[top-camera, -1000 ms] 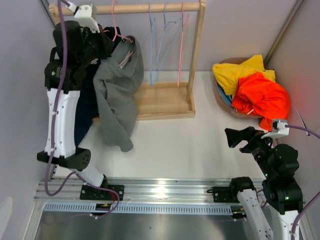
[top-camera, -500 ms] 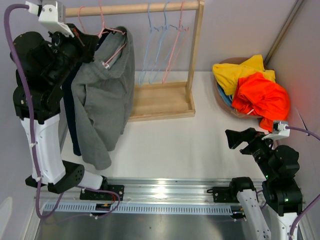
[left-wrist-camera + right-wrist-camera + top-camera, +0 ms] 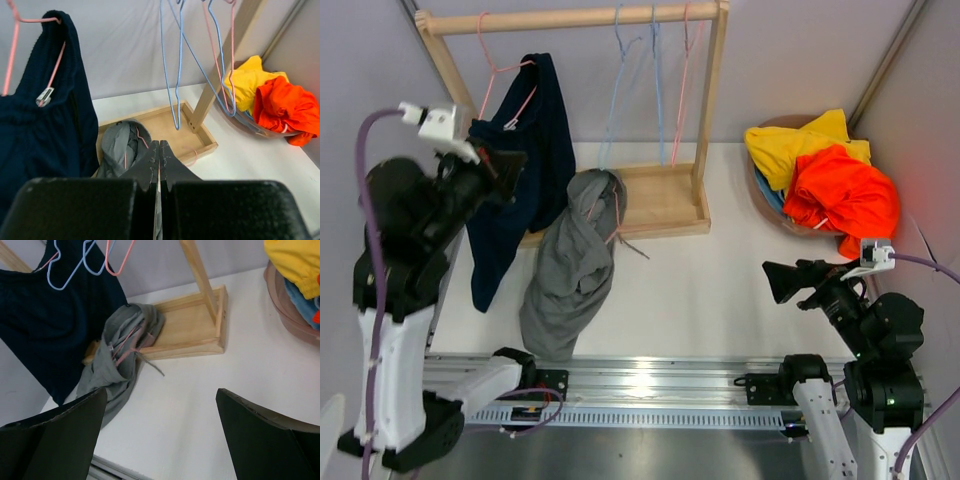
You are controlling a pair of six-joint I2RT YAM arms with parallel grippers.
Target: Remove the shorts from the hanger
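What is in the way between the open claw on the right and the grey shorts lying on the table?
Nothing visible. Only white table lies between the right gripper and the grey shorts. The wooden rack base sits further back, out of that path.

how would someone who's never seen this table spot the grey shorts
Start at the wooden rack. The grey shorts lie crumpled off its base's front left corner, pink hanger tangled in them; the navy shorts beside them hang from the rail.

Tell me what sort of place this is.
Probably a robot lab cell, not a home: metal mounting rail, bare grey walls, small wooden rack of hangers.
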